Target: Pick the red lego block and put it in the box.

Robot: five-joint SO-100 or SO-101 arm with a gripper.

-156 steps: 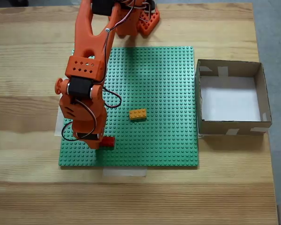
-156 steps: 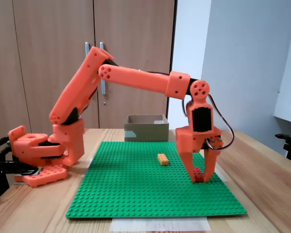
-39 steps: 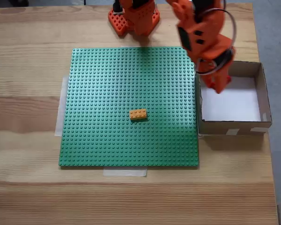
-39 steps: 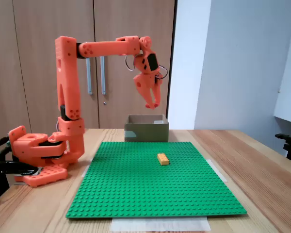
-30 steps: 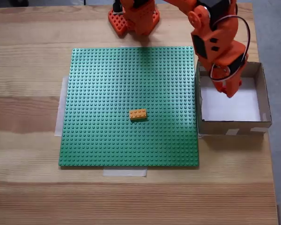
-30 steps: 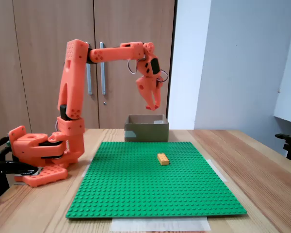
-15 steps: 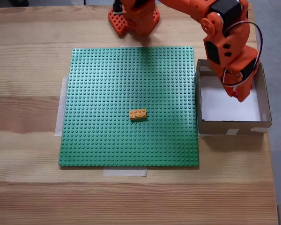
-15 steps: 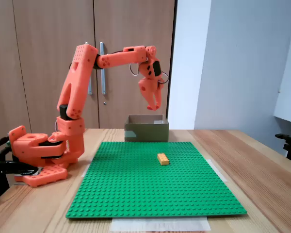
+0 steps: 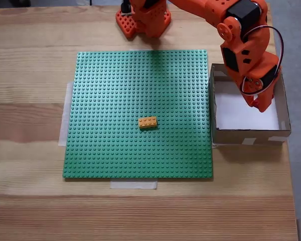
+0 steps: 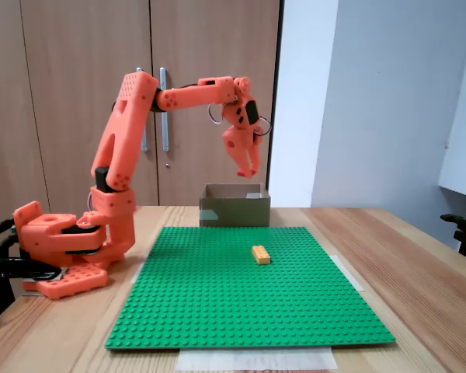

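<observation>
Carrying looks nearly finished, with only the drop left. From above, the orange arm reaches out from its base past the far edge of the green baseplate (image 9: 140,113), and its gripper (image 9: 261,104) hangs over the right half of the cardboard box (image 9: 246,134), whose white floor shows bare beside it. From the side, the gripper (image 10: 247,172) is well above the box (image 10: 234,211), fingers pointing down toward its open top.

The red lego block cannot be made out for certain: it is not on the baseplate and not on the visible box floor, so I judge it is between the fingers, where its colour blends into the orange plastic. For the same reason I cannot tell how the jaws stand; they look close together, but neither fixed view shows the tips clearly.

The orange-yellow brick (image 9: 147,122) sits untouched on the baseplate, well left of the box in the top-down fixed view.

What remains, as I read it: part the fingers so the block falls inside the walls, then pull the arm away. Lowering first would make a bounce out of the box less likely.
</observation>
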